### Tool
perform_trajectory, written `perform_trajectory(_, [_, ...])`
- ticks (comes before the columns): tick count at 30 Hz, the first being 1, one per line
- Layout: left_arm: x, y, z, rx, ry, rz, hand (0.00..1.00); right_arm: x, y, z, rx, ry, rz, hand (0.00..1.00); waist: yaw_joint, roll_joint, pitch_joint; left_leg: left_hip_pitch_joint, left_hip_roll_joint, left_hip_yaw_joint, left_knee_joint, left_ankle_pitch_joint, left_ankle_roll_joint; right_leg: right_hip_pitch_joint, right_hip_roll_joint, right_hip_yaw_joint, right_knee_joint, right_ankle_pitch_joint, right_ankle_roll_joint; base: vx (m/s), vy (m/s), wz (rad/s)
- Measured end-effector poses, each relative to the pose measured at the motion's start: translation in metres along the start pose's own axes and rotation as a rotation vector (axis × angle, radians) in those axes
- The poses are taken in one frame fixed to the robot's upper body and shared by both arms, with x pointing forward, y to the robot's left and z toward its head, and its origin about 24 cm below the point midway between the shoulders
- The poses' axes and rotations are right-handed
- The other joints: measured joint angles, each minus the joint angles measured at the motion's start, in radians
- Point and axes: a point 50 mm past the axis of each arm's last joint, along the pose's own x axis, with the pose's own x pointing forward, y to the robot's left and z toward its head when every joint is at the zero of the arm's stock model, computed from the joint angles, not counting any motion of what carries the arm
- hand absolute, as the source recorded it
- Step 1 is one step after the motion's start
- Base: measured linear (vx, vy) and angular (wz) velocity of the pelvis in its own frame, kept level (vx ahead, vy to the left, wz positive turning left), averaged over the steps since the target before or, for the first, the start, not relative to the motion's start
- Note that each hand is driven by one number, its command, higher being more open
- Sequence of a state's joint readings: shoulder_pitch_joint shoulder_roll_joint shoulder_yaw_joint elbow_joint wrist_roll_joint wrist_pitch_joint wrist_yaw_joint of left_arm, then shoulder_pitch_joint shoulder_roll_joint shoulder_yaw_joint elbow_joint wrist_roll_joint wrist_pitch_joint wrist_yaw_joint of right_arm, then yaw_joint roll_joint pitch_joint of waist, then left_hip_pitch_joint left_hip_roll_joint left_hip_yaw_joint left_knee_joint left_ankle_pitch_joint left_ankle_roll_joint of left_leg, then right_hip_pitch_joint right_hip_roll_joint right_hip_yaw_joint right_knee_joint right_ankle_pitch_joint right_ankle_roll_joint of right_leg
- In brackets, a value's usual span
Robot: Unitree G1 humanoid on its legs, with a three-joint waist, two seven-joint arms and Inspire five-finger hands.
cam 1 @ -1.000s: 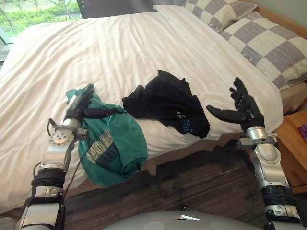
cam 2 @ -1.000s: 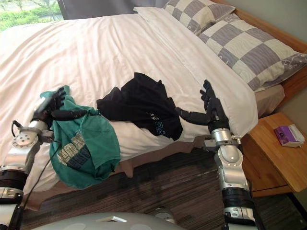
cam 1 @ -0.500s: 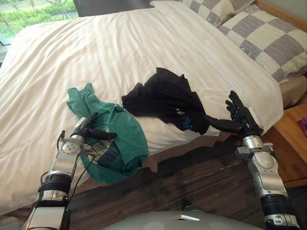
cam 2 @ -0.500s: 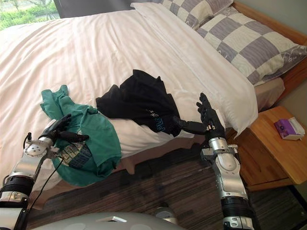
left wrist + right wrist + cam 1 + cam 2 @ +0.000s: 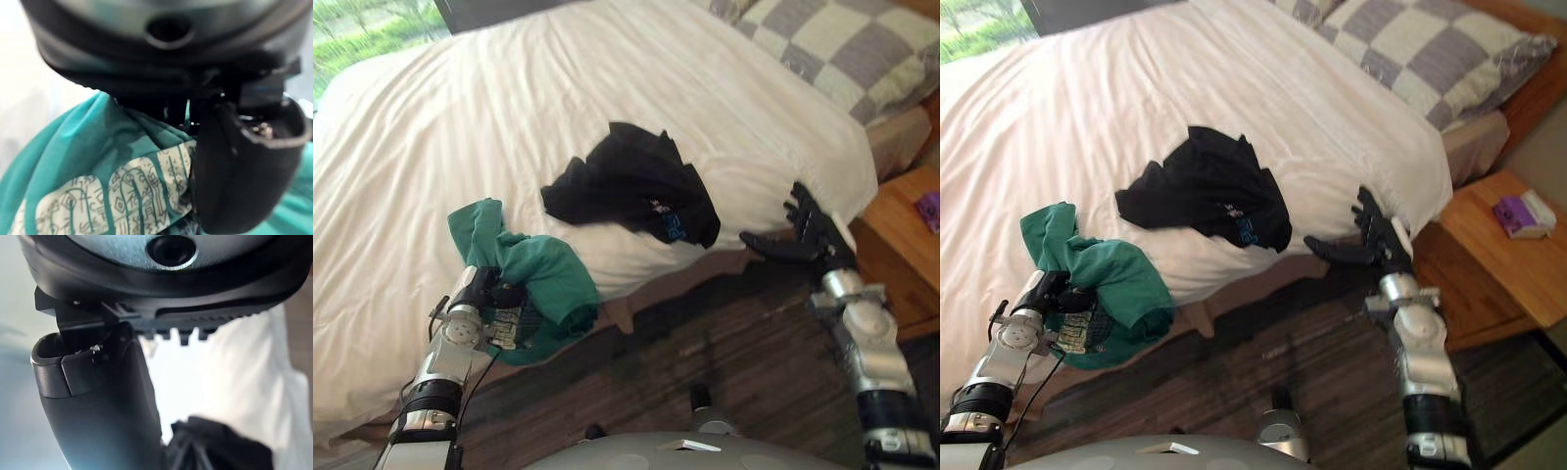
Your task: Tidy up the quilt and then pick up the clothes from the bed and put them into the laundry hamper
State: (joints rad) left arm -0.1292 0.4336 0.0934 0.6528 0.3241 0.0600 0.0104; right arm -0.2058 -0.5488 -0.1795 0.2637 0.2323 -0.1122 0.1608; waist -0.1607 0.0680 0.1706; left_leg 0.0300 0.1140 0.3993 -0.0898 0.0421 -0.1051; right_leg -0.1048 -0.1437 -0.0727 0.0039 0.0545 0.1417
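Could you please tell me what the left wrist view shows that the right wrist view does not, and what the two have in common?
Left wrist view: the green shirt with its pale printed patch, and the left hand pinching its cloth. Right wrist view: the black garment lying past the open right hand, which holds nothing. Shared: the white quilt behind each hand.

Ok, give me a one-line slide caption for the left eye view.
Left hand grips the green shirt at the bed's edge; open right hand hovers beside the black garment.
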Motion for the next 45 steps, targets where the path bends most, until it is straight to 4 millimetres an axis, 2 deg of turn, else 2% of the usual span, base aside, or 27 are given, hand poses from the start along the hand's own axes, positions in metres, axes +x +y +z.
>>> perform_trajectory(1, [0.0, -0.002, 0.005, -0.015, -0.027, 0.021, 0.0, 0.016, -0.01, 0.018, -0.028, -0.042, -0.011, 1.0, 0.002, 0.005, 0.033, -0.016, 0.003, -0.007, 0.0, 0.013, 0.002, -0.015, 0.004, 0.001, 0.006, 0.002, 0.003, -0.18, -0.067, 0.14])
perform_trajectory(2, [0.001, -0.002, 0.007, -0.022, -0.044, 0.028, 0.0, 0.023, -0.015, 0.026, -0.042, -0.06, -0.019, 1.0, 0.006, 0.01, 0.048, -0.025, 0.004, -0.011, 0.0, 0.018, 0.002, -0.024, 0.006, 0.0, 0.012, 0.002, 0.003, -0.1, -0.044, 0.12])
perform_trajectory(5, [0.001, -0.009, 0.019, -0.115, -0.12, 0.033, 0.0, 0.048, -0.034, 0.075, -0.117, -0.16, -0.048, 1.0, 0.043, 0.035, 0.097, -0.08, 0.016, -0.02, 0.0, 0.043, 0.001, -0.073, 0.014, -0.014, 0.025, 0.012, 0.008, -0.05, -0.061, 0.13])
perform_trajectory(10, [-0.009, -0.021, 0.023, -0.332, -0.223, -0.037, 0.0, 0.066, -0.037, 0.124, -0.188, -0.27, -0.05, 1.0, 0.077, 0.031, 0.157, -0.135, 0.035, -0.072, 0.0, 0.065, -0.007, -0.098, 0.024, -0.064, 0.032, 0.021, -0.01, 0.02, -0.031, 0.27])
perform_trajectory(11, [-0.011, -0.024, 0.022, -0.339, -0.225, -0.063, 0.0, 0.067, -0.038, 0.132, -0.2, -0.288, -0.05, 1.0, 0.077, 0.025, 0.172, -0.142, 0.035, -0.081, 0.0, 0.068, -0.007, -0.099, 0.024, -0.068, 0.032, 0.021, -0.01, 0.02, -0.017, 0.45])
perform_trajectory(13, [-0.021, -0.046, 0.008, -0.384, -0.177, -0.194, 0.0, 0.07, -0.046, 0.159, -0.246, -0.339, -0.061, 1.0, 0.082, 0.009, 0.213, -0.175, 0.031, -0.118, 0.005, 0.08, -0.005, -0.114, 0.02, -0.07, 0.032, 0.025, -0.016, 0.04, 0.019, 0.42])
perform_trajectory(14, [-0.025, -0.055, 0.001, -0.387, -0.15, -0.231, 0.0, 0.071, -0.047, 0.164, -0.255, -0.349, -0.062, 1.0, 0.085, 0.004, 0.218, -0.184, 0.027, -0.123, 0.005, 0.082, -0.005, -0.12, 0.02, -0.071, 0.031, 0.027, -0.017, 0.06, 0.039, 0.28])
perform_trajectory(15, [-0.036, -0.072, -0.013, -0.412, -0.086, -0.296, 0.0, 0.073, -0.048, 0.174, -0.291, -0.357, -0.069, 1.0, 0.093, -0.004, 0.229, -0.194, 0.026, -0.132, 0.006, 0.083, -0.005, -0.123, 0.019, -0.077, 0.03, 0.027, -0.017, 0.05, 0.035, 0.24])
perform_trajectory(16, [-0.047, -0.089, -0.023, -0.426, -0.037, -0.363, 0.0, 0.074, -0.055, 0.18, -0.334, -0.341, -0.079, 1.0, 0.11, -0.001, 0.235, -0.2, 0.024, -0.144, 0.006, 0.083, -0.005, -0.124, 0.017, -0.089, 0.03, 0.027, -0.018, 0.05, 0.031, 0.25])
perform_trajectory(18, [-0.062, -0.107, -0.035, -0.463, 0.012, -0.421, 0.0, 0.077, -0.063, 0.188, -0.37, -0.314, -0.092, 1.0, 0.139, 0.008, 0.241, -0.208, 0.019, -0.158, 0.006, 0.083, -0.005, -0.123, 0.012, -0.093, 0.03, 0.027, -0.018, 0.05, 0.037, 0.28])
perform_trajectory(20, [-0.07, -0.11, -0.042, -0.471, 0.028, -0.436, 0.0, 0.079, -0.066, 0.192, -0.399, -0.301, -0.094, 1.0, 0.151, 0.02, 0.248, -0.222, 0.014, -0.177, 0.006, 0.086, -0.001, -0.123, 0.006, -0.103, 0.03, 0.027, -0.018, 0.02, 0.047, 0.28])
perform_trajectory(22, [-0.073, -0.104, -0.042, -0.495, 0.016, -0.418, 0.0, 0.083, -0.066, 0.189, -0.441, -0.256, -0.077, 1.0, 0.166, 0.029, 0.253, -0.243, 0.003, -0.193, 0.006, 0.092, 0.008, -0.135, -0.004, -0.117, 0.03, 0.029, -0.021, -0.01, 0.048, 0.23])
perform_trajectory(24, [-0.073, -0.1, -0.038, -0.498, -0.011, -0.412, 0.0, 0.085, -0.066, 0.184, -0.473, -0.218, -0.059, 1.0, 0.167, 0.037, 0.257, -0.257, -0.005, -0.202, 0.006, 0.096, 0.013, -0.142, -0.012, -0.118, 0.03, 0.032, -0.025, -0.02, 0.054, 0.17])
perform_trajectory(25, [-0.072, -0.097, -0.032, -0.527, -0.037, -0.407, 0.0, 0.087, -0.066, 0.176, -0.507, -0.169, -0.036, 1.0, 0.169, 0.044, 0.261, -0.268, -0.01, -0.205, 0.006, 0.1, 0.019, -0.152, -0.015, -0.118, 0.03, 0.039, -0.034, -0.02, 0.053, 0.07])
perform_trajectory(28, [-0.071, -0.093, -0.023, -0.534, -0.082, -0.406, 0.0, 0.089, -0.067, 0.163, -0.557, -0.093, -0.001, 1.0, 0.17, 0.049, 0.272, -0.274, -0.022, -0.208, 0.006, 0.106, 0.026, -0.156, -0.027, -0.118, 0.031, 0.039, -0.034, -0.03, 0.063, 0.05])
perform_trajectory(32, [-0.07, -0.084, -0.019, -0.508, -0.117, -0.411, 0.0, 0.09, -0.069, 0.164, -0.613, -0.091, -0.003, 1.0, 0.168, 0.053, 0.275, -0.295, -0.025, -0.215, 0.005, 0.116, 0.031, -0.171, -0.03, -0.124, 0.031, 0.039, -0.035, -0.03, 0.025, 0.06])
perform_trajectory(33, [-0.069, -0.082, -0.019, -0.501, -0.123, -0.411, 0.0, 0.091, -0.071, 0.166, -0.633, -0.088, -0.009, 0.0, 0.17, 0.055, 0.276, -0.304, -0.025, -0.216, 0.005, 0.12, 0.031, -0.18, -0.03, -0.126, 0.031, 0.039, -0.035, -0.04, 0.009, 0.02])
perform_trajectory(35, [-0.069, -0.081, -0.019, -0.495, -0.122, -0.413, 0.0, 0.094, -0.074, 0.169, -0.646, -0.078, -0.02, 0.0, 0.174, 0.06, 0.278, -0.317, -0.025, -0.215, 0.004, 0.126, 0.031, -0.194, -0.031, -0.127, 0.032, 0.039, -0.035, -0.05, 0.01, -0.02])
perform_trajectory(40, [-0.065, -0.075, -0.018, -0.494, -0.129, -0.407, 0.0, 0.092, -0.095, 0.2, -0.749, -0.059, -0.092, 0.0, 0.197, 0.078, 0.287, -0.36, -0.022, -0.21, 0.004, 0.147, 0.03, -0.248, -0.031, -0.126, 0.046, 0.043, -0.029, -0.06, 0.005, -0.03])
perform_trajectory(45, [-0.06, -0.066, -0.017, -0.532, -0.135, -0.382, 0.0, 0.091, -0.102, 0.192, -0.675, -0.041, -0.101, 0.0, 0.211, 0.078, 0.287, -0.357, -0.018, -0.205, 0.005, 0.149, 0.026, -0.248, -0.028, -0.127, 0.046, 0.046, -0.028, 0.0, -0.008, -0.03])
